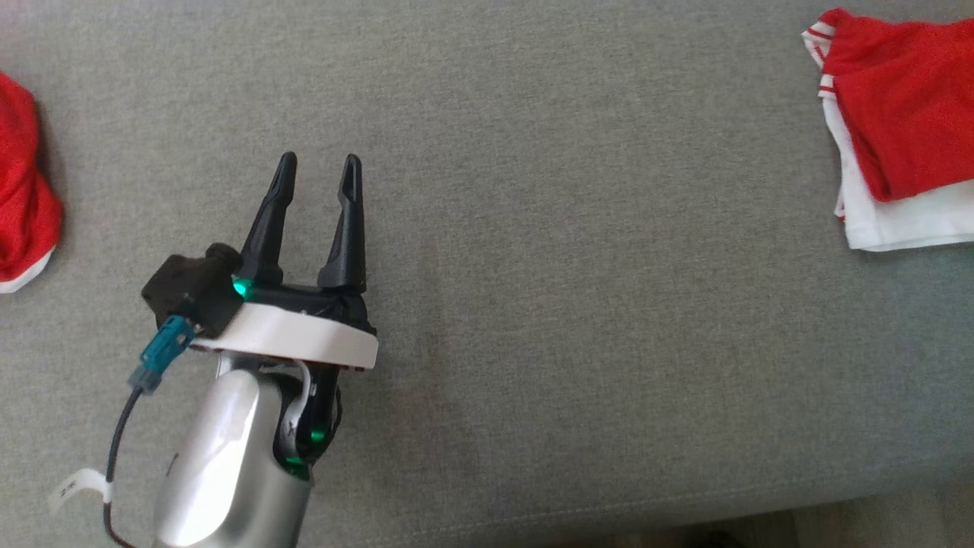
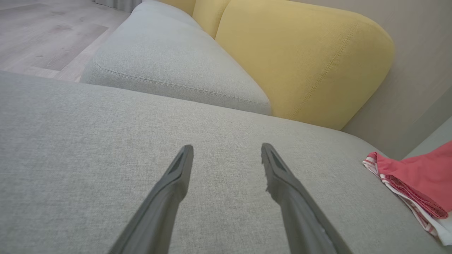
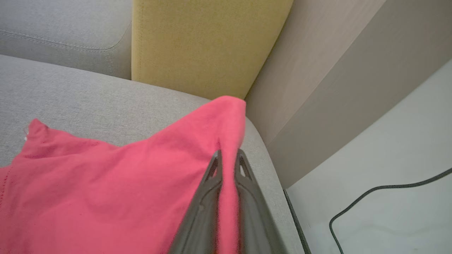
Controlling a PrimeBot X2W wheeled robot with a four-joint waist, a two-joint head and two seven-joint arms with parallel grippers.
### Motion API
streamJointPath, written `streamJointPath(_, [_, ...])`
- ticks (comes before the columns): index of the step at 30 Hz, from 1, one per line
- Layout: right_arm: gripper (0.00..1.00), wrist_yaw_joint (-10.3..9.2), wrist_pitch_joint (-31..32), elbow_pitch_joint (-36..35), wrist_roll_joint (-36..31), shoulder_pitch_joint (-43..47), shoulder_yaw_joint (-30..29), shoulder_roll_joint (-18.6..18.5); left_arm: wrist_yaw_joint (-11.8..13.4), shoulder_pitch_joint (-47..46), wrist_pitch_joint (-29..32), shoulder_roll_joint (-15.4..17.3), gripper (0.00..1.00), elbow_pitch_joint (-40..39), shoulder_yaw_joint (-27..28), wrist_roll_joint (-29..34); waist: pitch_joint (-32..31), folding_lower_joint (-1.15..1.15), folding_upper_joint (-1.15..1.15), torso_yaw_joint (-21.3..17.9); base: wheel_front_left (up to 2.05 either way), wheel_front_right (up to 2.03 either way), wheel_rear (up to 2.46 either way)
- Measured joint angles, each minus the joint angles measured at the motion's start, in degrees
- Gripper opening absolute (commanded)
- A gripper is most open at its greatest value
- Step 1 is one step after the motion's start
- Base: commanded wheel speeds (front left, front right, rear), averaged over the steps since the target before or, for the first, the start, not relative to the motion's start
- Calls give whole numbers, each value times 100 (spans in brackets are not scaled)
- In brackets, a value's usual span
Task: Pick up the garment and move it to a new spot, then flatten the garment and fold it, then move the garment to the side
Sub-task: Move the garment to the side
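Red garment lies folded at two o'clock in the head view, atop a white garment on the grey sofa seat. The right gripper pinches a fold of it. The left gripper hovers at ten o'clock, fingers spread. Best let go gently and lift straight off, lest the fold drag open.

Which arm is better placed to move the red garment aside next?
Right. The right gripper is shut on a fold of the red garment near the sofa's end. The left gripper is open, holds nothing, and hangs over bare grey cushion, apart from any cloth.
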Motion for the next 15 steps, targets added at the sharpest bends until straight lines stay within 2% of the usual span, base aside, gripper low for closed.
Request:
streamJointPath(4, [0,0,15,-55,-88,1,-196,33,-1,-1,0,0,100,9,-1,0,86,0,0,38,0,0,0])
streamJointPath(5, [37,0,15,-96,-82,4,-219,42,0,-1,0,0,100,14,0,0,94,0,0,46,0,0,0])
streamJointPath(6, [93,0,15,-142,-66,4,-233,67,0,-2,0,0,100,16,2,0,96,-1,0,51,0,0,0])
streamJointPath(7, [100,0,31,-179,5,3,-260,105,0,-2,0,0,100,24,2,-4,92,-1,0,53,0,0,0])
streamJointPath(15, [100,0,62,-573,85,20,-391,283,0,-4,-1,0,100,97,14,-71,-114,-1,0,52,0,0,0])
